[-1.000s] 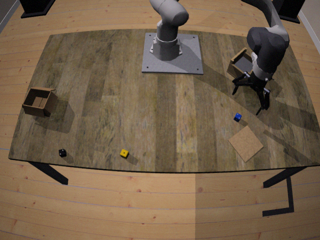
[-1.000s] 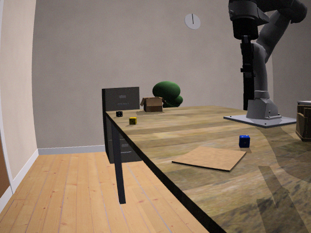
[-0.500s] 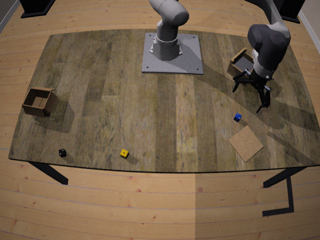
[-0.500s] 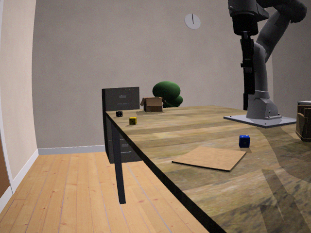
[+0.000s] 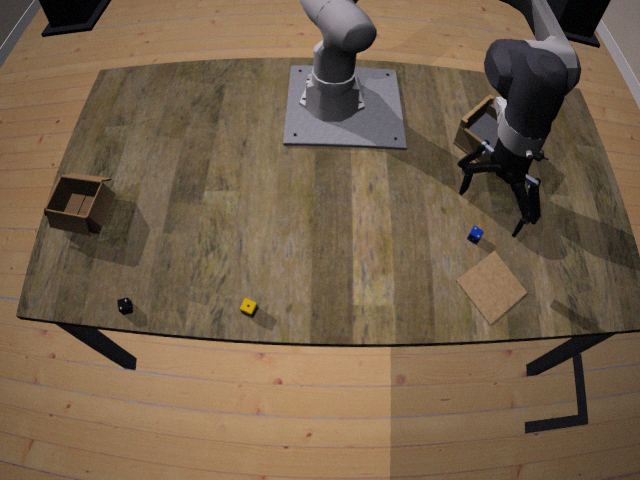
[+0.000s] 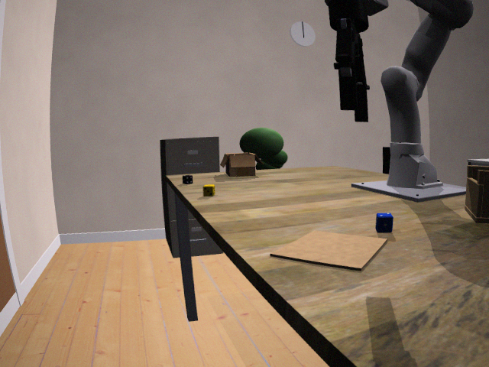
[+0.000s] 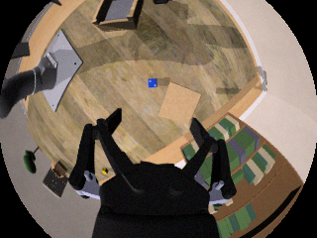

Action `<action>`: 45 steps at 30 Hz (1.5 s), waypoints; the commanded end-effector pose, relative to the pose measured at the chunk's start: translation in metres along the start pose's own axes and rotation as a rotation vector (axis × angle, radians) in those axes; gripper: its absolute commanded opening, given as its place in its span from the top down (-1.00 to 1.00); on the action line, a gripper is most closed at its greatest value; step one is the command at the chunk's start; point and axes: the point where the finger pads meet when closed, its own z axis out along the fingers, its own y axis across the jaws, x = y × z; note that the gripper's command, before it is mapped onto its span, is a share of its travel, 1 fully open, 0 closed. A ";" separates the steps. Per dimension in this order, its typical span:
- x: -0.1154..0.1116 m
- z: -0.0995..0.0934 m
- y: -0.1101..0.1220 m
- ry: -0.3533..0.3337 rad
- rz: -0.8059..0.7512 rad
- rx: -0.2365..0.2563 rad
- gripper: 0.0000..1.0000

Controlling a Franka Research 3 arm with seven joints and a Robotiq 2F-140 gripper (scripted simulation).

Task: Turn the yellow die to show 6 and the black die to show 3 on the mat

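Top view, left to right: black die [image 5: 125,305] [image 6: 187,180], lower left, off the mat; yellow die [image 5: 248,306] [image 6: 208,190] [image 7: 104,172], lower left of centre, one pip up, unturned; blue die [image 5: 475,234] [image 6: 384,222] [image 7: 153,82], right, beside the mat [image 5: 491,287] [image 6: 331,249] [image 7: 179,102]; fingers [image 5: 490,210] [image 6: 354,115], upper right, wide open, empty. Both placements remain.

End effector [image 5: 488,214] [image 6: 354,114] [image 7: 157,119] now higher above the table [image 5: 330,217] [image 6: 315,205] [image 7: 134,106].
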 end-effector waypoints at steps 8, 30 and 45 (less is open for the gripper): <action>-0.143 -0.061 -0.007 -0.029 -0.177 -0.081 -1.00; -0.354 -0.046 -0.116 -0.042 -0.298 -0.051 -1.00; -0.440 0.011 -0.213 -0.004 -0.365 0.036 -1.00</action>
